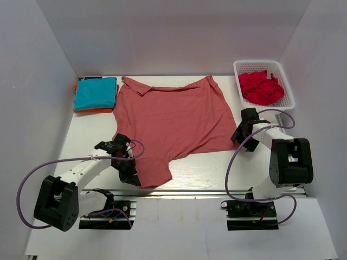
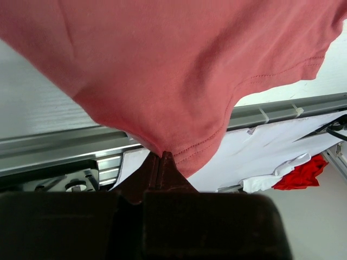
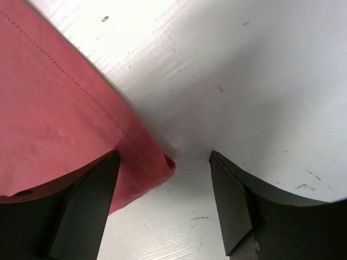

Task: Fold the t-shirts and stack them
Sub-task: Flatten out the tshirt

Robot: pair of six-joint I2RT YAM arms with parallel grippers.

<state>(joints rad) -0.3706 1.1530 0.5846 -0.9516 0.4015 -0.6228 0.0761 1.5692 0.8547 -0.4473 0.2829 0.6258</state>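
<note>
salmon t-shirt is lying spread across the middle of the white table in the top view, one corner reaching toward the near edge. the left arm is stretching low over the table, its left gripper sitting at that near corner. the right arm is bending up and over, and the right gripper is pointing down at the shirt's right hem corner. a folded teal shirt is resting far left. a basket far right is holding red cloth.

in the left wrist view, the left gripper is clenching the stitched hem of the salmon t-shirt.

in the right wrist view, the right gripper is standing released, its fingers straddling the shirt's corner on the table.
</note>
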